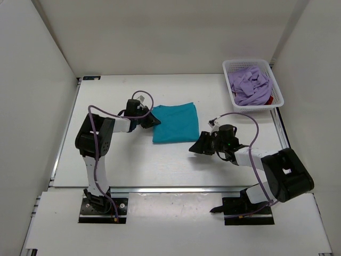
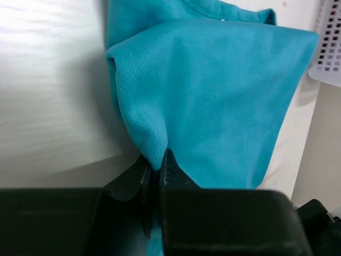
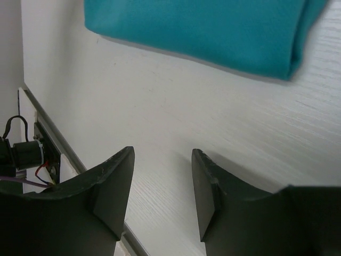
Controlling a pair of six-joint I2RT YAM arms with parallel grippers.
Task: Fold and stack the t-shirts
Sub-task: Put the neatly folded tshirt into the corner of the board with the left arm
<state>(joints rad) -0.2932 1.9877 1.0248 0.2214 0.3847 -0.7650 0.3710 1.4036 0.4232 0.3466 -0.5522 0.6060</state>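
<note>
The left pincer is pinching a bunched edge of the teal t-shirt, which is lying folded at the centre of the top view. It should be moving the whole folded shirt to the left side of the table. The right pincer is hovering spread and empty over the counter, lower right of the shirt. The lavender t-shirt is lying in the basket, upper right.

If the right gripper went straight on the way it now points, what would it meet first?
Probably the bare table, just short of the folded teal t-shirt; the open right gripper looks tilted downward, though depth is unclear.
</note>
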